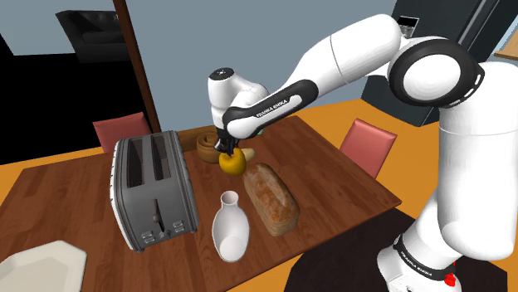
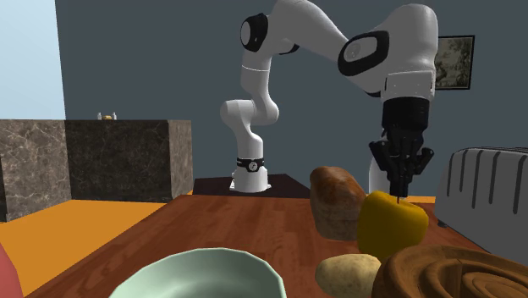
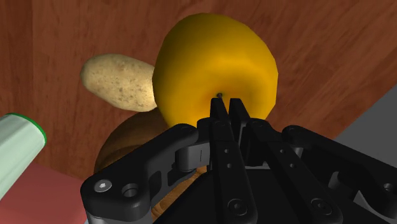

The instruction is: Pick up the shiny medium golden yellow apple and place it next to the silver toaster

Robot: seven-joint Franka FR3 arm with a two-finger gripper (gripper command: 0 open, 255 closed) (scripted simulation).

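Observation:
The golden yellow apple sits on the wooden table, behind a loaf and to the shoulder view's right of the silver toaster. My black gripper hangs straight above the apple. Its fingers are shut, meeting with nothing between them, tips right at the apple's stem. The toaster stands upright, about a hand's width from the apple.
A brown bread loaf and a white vase lie near the table's front. A potato, a round wooden piece and a pale green bowl crowd the apple. Red chairs flank the table.

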